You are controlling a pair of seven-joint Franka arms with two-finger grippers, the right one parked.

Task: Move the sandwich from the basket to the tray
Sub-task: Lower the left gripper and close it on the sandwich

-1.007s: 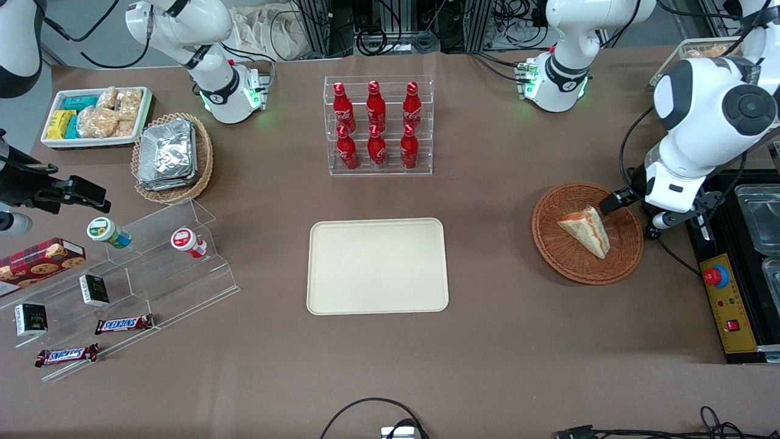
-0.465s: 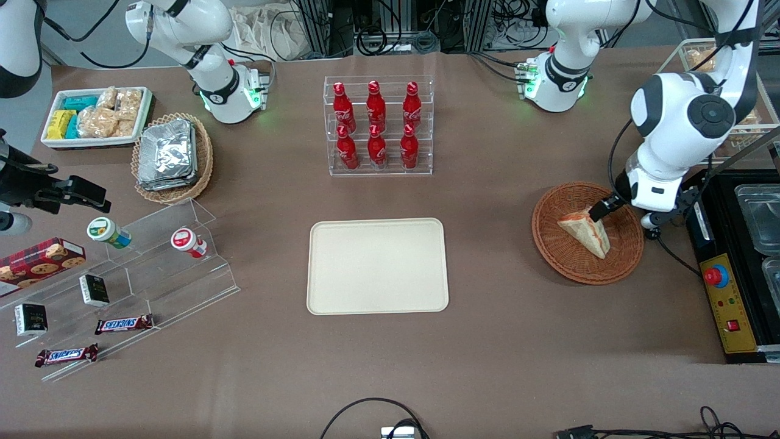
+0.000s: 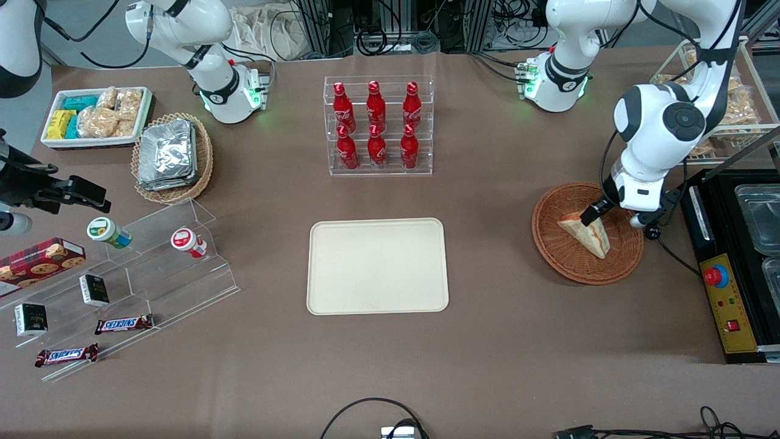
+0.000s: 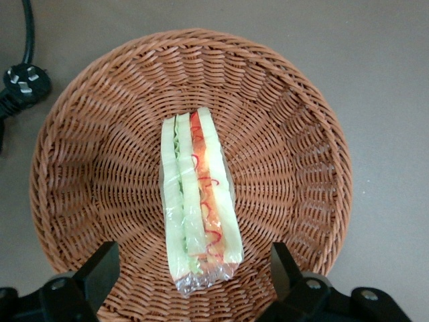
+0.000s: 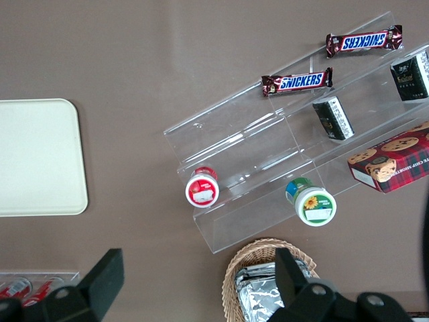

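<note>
A brown table [image 3: 499, 341] fills the scene, with cables and equipment frames along its edge farthest from the front camera. Near the working arm's end of the table stands a round, shallow, reddish-brown woven wicker basket [image 3: 551, 244]. In it lies the triangular sandwich of pale white bread [image 3: 586, 234], still in a clear wrap, and its red, orange and green filling layers [image 4: 201, 194] face upward to the wrist camera. The sandwich rests about at the middle of the basket's floor, with no contact to the basket's wall.

The left arm's black two-finger gripper [image 3: 592, 213] hangs just above the sandwich, over the part of it farthest from the front camera. In the wrist view its two fingers [image 4: 100, 268] are spread wide, one on each side of the sandwich's end, and they hold nothing.

The flat rectangular cream tray with rounded corners [image 3: 378, 266] lies at the middle of the table, well apart from the basket.
</note>
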